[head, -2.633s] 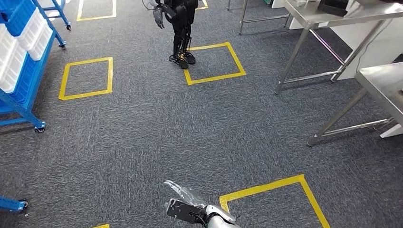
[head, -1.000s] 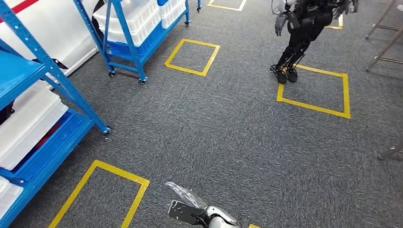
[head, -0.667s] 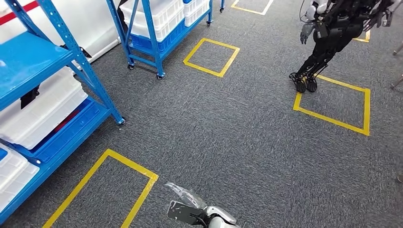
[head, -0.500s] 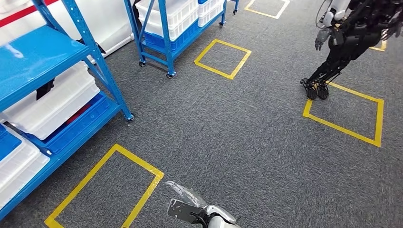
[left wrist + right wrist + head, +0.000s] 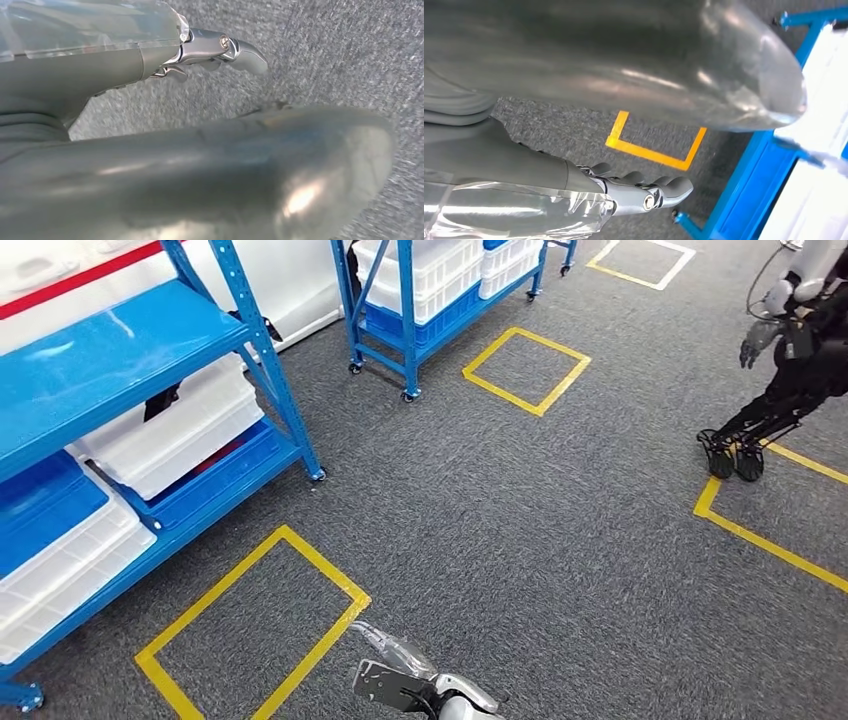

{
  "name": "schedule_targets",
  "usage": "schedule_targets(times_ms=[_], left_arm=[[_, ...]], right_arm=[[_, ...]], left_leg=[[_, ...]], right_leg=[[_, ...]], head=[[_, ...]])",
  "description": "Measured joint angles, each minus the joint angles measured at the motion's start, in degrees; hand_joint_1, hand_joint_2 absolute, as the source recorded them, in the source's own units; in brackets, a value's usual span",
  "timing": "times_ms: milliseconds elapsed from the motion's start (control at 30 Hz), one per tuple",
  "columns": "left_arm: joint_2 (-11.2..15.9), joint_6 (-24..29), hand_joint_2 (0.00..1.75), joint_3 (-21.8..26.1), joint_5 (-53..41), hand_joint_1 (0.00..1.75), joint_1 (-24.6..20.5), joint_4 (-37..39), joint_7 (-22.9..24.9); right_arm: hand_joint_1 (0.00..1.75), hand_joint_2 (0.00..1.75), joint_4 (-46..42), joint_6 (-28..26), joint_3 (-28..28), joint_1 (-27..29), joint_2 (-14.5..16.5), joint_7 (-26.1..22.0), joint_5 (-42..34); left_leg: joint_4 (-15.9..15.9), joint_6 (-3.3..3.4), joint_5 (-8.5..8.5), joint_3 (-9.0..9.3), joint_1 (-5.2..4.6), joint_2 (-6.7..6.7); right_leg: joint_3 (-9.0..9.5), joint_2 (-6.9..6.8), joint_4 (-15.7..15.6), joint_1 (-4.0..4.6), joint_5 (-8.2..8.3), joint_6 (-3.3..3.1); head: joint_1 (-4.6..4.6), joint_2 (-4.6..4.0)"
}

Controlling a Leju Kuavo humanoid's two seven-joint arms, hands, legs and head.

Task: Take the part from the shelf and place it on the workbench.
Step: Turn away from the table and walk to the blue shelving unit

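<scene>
While the part itself cannot be made out, presumably inside a white bin on the blue shelf at ten o'clock, the left hand and right hand hang loosely spread, holding nothing; the part is likely small, rigid and light; best grasped across its body.

Head cam: high on body, faces fwd and down over grey carpet, blue shelf rack at left, fairly far. Left wrist cam: close behind left hand, faces carpet. Right wrist cam: close behind right hand, faces carpet and rack. Shared betw. views: carpet, yellow floor tape, rack.
</scene>
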Motion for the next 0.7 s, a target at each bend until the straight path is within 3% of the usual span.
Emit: schedule_targets(times_ms=[33,67,133,167,233,267,333,400,467,533,567,600,633,700], left_arm=[[-0.01,-0.01,0.0,0.0,-0.09,0.0,0.01,0.0,0.01],[-0.01,-0.01,0.0,0.0,-0.18,0.0,0.06,0.0,0.01],[0.03,-0.01,0.0,0.0,-0.22,0.0,0.11,0.0,0.02],[0.05,-0.01,0.0,0.0,-0.22,0.0,0.05,0.0,0.02],[0.08,-0.01,0.0,0.0,-0.26,0.0,-0.16,0.0,0.03],[0.09,0.0,0.0,0.0,-0.28,0.0,-0.2,0.0,0.03],[0.13,0.03,0.0,0.05,-0.31,0.0,-0.06,0.0,0.03],[0.14,0.05,0.0,0.16,-0.32,0.0,0.01,0.0,0.01],[0.1,0.05,0.0,0.29,-0.35,0.0,-0.21,0.0,-0.03],[0.08,0.05,0.0,0.38,-0.37,0.0,-0.34,0.0,-0.07],[0.08,0.05,0.0,0.4,-0.37,0.0,-0.29,0.0,-0.08],[0.07,0.05,0.0,0.43,-0.37,0.0,-0.21,0.0,-0.1],[0.06,0.04,0.0,0.45,-0.37,0.0,-0.13,0.0,-0.13],[0.04,0.01,0.0,0.54,-0.37,0.0,-0.11,0.0,-0.2]], right_arm=[[0.0,0.0,0.0,-0.09,0.0,0.05,-0.03,0.01,-0.02],[0.0,0.0,0.0,-0.14,0.0,0.06,-0.05,0.02,-0.03],[0.0,0.0,-0.02,-0.23,0.0,0.07,-0.07,0.04,-0.04],[0.0,0.0,-0.02,-0.27,0.0,0.06,-0.07,0.05,-0.04],[0.0,0.0,-0.04,-0.36,0.0,0.07,-0.08,0.08,-0.06],[0.0,0.0,-0.07,-0.39,0.0,0.07,-0.08,0.09,-0.07],[0.0,0.0,-0.3,-0.43,0.0,0.06,-0.05,0.11,-0.08],[0.0,0.0,-0.61,-0.43,0.0,0.03,-0.08,0.12,-0.07],[0.0,0.0,-0.72,-0.43,0.0,0.25,-0.26,0.16,-0.08],[0.0,0.0,-0.7,-0.4,0.0,0.66,-0.46,0.22,-0.09],[0.0,0.0,-0.69,-0.38,0.0,0.8,-0.52,0.24,-0.1],[0.0,0.0,-0.68,-0.36,0.0,0.87,-0.56,0.25,-0.1],[0.0,0.0,-0.67,-0.34,0.0,0.88,-0.57,0.26,-0.1],[0.0,0.0,-0.67,-0.34,0.0,0.85,-0.57,0.26,-0.11]], left_leg=[[2.41,-0.07,-0.65,-1.09,0.03,0.26],[2.79,-0.09,-0.27,-1.17,0.04,0.44],[-2.82,0.19,2.96,1.94,-0.02,1.37],[-6.88,0.49,4.37,4.1,-0.28,2.7],[-12.09,1.33,5.8,6.83,-0.87,4.51],[-12.75,1.68,5.69,7.06,-1.15,4.71],[-13.05,2.27,5.93,7.09,-1.07,3.43],[-13.56,2.83,6.26,7.36,-0.72,2.22],[-13.74,3.21,6.48,7.4,-0.56,1.0],[-13.69,3.37,6.55,7.29,-0.58,-0.42],[-13.63,3.37,6.55,7.28,-0.57,-1.18],[-13.53,3.31,6.53,7.27,-0.55,-1.95],[-13.36,3.19,6.47,7.27,-0.51,-2.72],[-12.82,2.74,6.23,7.06,-0.47,-4.06]], right_leg=[[-0.01,-0.77,0.01,0.14,-0.07,-0.08],[0.0,-1.46,0.02,0.24,-0.13,-0.11],[0.2,-2.73,0.03,0.37,-0.3,-0.01],[0.36,-3.3,0.04,0.5,-0.45,0.15],[0.6,-4.31,0.09,0.77,-0.73,0.63],[0.68,-4.79,0.08,0.85,-0.82,0.89],[0.92,-5.34,0.13,0.75,-1.04,1.47],[0.31,-3.16,1.98,0.48,-2.41,2.13],[-2.62,-0.24,7.87,0.25,-5.48,2.56],[-6.2,0.54,14.28,0.19,-7.72,2.75],[-7.01,0.67,15.34,0.15,-7.42,2.78],[-6.83,0.85,14.39,0.07,-6.1,2.77],[-5.63,1.34,11.46,-0.06,-3.98,2.71],[-2.54,3.72,4.38,-0.4,-0.52,2.54]], head=[[0.01,0.0],[0.0,0.0],[-0.01,0.0],[-0.01,0.0],[0.0,0.0],[0.01,0.0],[0.01,0.0],[0.01,0.0],[0.01,-0.01],[0.01,-0.01],[0.01,-0.01],[0.01,-0.01],[0.01,-0.01],[0.01,-0.01]])
